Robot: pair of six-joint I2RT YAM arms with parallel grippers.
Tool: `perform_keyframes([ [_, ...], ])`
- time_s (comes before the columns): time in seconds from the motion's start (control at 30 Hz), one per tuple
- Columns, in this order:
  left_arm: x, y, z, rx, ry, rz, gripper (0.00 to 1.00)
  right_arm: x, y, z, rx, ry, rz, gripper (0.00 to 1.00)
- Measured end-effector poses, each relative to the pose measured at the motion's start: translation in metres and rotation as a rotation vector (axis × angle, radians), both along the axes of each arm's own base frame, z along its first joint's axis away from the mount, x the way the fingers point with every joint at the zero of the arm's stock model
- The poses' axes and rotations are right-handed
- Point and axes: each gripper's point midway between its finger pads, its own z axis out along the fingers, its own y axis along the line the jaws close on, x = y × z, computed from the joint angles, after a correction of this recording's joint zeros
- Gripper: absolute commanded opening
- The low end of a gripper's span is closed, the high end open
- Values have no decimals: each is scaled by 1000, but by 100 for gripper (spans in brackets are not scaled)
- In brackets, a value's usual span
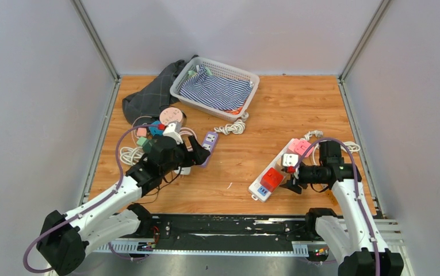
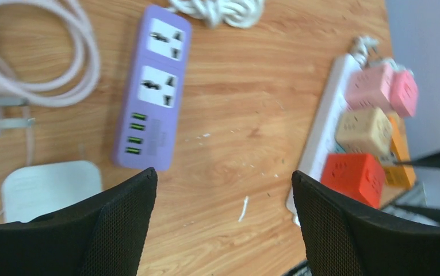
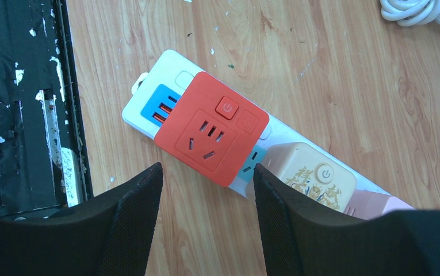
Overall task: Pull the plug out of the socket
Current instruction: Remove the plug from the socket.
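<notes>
Overhead view: wooden bench (image 1: 298, 109) walled in grey. Left claw (image 1: 197, 150) sits at bench left, just beside a lilac plastic power strip (image 1: 209, 141), amid a clutter of white cords and small coloured adapters. Right claw (image 1: 290, 177) is at bench right, just beside a red cube-shaped plug (image 1: 272, 179) seated on the near end of a long white socket strip (image 1: 260, 191), which lies diagonally. A white plastic basket (image 1: 252, 77) holding blue-striped cloth (image 1: 217, 92) stands at the far edge, with a dark checked cloth (image 1: 148, 98) beside it and a knotted white cord (image 1: 233, 126) in front. Left wrist view: left claw (image 2: 222, 175) spread wide, nothing between its black fingers (image 2: 119, 224), bare wood below. The lilac strip (image 2: 154, 86) lies just ahead, a white square adapter (image 2: 50, 184) at left, and the white strip (image 2: 321, 132) with the red plug (image 2: 352, 178), a beige cube (image 2: 364, 131) and pink cubes (image 2: 370, 86) at right. Right wrist view: right claw (image 3: 207, 169) open, with its fingers (image 3: 131, 218) either side of the red plug's (image 3: 211, 135) near corner, no contact seen. The plug is fully seated on the white strip (image 3: 160, 66), with the beige cube (image 3: 309, 175) next along.
</notes>
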Motion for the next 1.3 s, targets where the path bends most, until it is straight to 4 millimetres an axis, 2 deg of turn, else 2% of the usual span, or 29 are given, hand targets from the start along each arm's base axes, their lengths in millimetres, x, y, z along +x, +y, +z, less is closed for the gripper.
perform_keyframes([
  [0.13,-13,-27,8,-15,-43,-206,99,-1,0,0,1,3,0,62],
  [0.43,-53,-89,10,20,-108,-585,100,-1,0,2,4,-10,-3,62],
  [0.7,-89,-129,4,98,-197,-835,100,-1,-1,3,5,-14,-10,62],
  [1.07,-109,-161,18,196,-380,-947,100,0,-2,6,11,-24,-20,62],
  [1.3,-107,-178,7,286,-429,-924,100,5,-5,16,14,-27,-61,61],
])
